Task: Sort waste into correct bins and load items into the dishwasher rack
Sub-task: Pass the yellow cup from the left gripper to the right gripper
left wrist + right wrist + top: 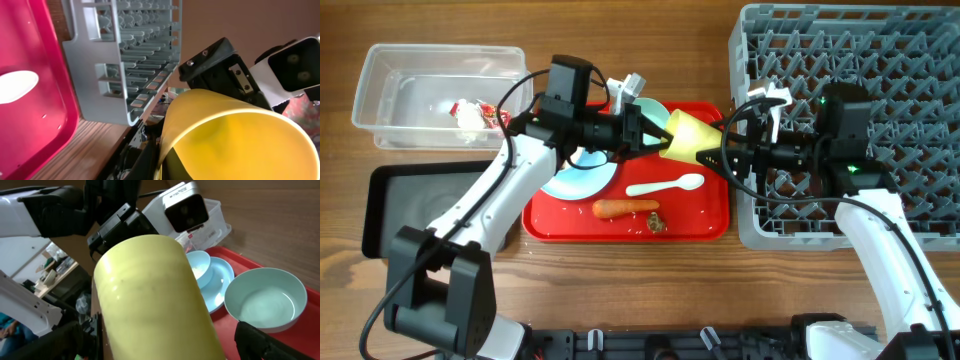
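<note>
The yellow cup (688,136) hangs on its side above the red tray (705,218), between both grippers. My left gripper (655,136) is shut on its rim (200,107). My right gripper (722,157) is open, its fingers on either side of the cup's body (150,300) with a gap showing. The plate (582,180), spoon (665,185), carrot (625,208) and brown scraps (656,224) lie on the tray. The mint bowl (265,297) and the pale bowl (197,265) also sit there. The wrapper (492,116) and tissue (468,113) lie in the clear tub (380,80).
The grey dishwasher rack (880,40) stands at the right, its corner close to the cup in the left wrist view (125,60). The black tray (400,190) lies at the front left, partly under my left arm.
</note>
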Motion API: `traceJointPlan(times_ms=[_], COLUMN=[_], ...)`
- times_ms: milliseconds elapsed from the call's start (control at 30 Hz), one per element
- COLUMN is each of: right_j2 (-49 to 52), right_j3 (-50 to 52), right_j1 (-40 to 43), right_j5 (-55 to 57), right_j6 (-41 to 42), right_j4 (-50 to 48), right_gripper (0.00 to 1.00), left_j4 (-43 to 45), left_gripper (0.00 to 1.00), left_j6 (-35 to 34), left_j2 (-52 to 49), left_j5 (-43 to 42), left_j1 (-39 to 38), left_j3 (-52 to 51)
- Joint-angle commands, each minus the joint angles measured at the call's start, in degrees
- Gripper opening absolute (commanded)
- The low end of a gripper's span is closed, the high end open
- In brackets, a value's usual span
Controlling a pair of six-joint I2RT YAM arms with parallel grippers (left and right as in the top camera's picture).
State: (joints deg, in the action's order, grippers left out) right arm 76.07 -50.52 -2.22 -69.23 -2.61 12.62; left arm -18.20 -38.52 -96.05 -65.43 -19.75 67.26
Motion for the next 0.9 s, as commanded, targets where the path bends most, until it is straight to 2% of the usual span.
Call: traceJointPlan(times_ms=[0,233,300,400,500,867], right_j2=[0.72,0.72,0.72,0.72,0.72,0.72], right_j3=[-1.14,-1.11,-1.11,-1.11,-1.11,-1.11], right_j1=[-0.04,-1.62,-1.86,-1.9,-1.9,-1.9], right_j5=[-2.43,-1.6,-0.44,-0.44,-0.24,2.05], right_j6=[1.27,1.27,1.27,1.27,1.27,1.29], right_j4=[0.02,-0.35,-0.39,-0.39,-0.42,-1.2], right_gripper=[1.0,0.99,0.92,0.91,0.84,0.69], left_j4=[2.73,4.48,4.48,4.52,4.5,4.48], left_gripper=[0.04,0.04,0.04,0.04,0.04,0.04], left_j6=[-3.89,-5.7,-5.92,-6.99,-6.97,-6.97], left_j2=[0.26,0.26,0.26,0.24,0.26,0.26], left_j5=[-1.6,-1.62,-1.62,-1.62,-1.6,-1.6], left_j1=[-0.39,-0.39,-0.39,-0.39,-0.39,-0.39], left_j3=[0.46,0.46,0.46,0.46,0.46,0.46])
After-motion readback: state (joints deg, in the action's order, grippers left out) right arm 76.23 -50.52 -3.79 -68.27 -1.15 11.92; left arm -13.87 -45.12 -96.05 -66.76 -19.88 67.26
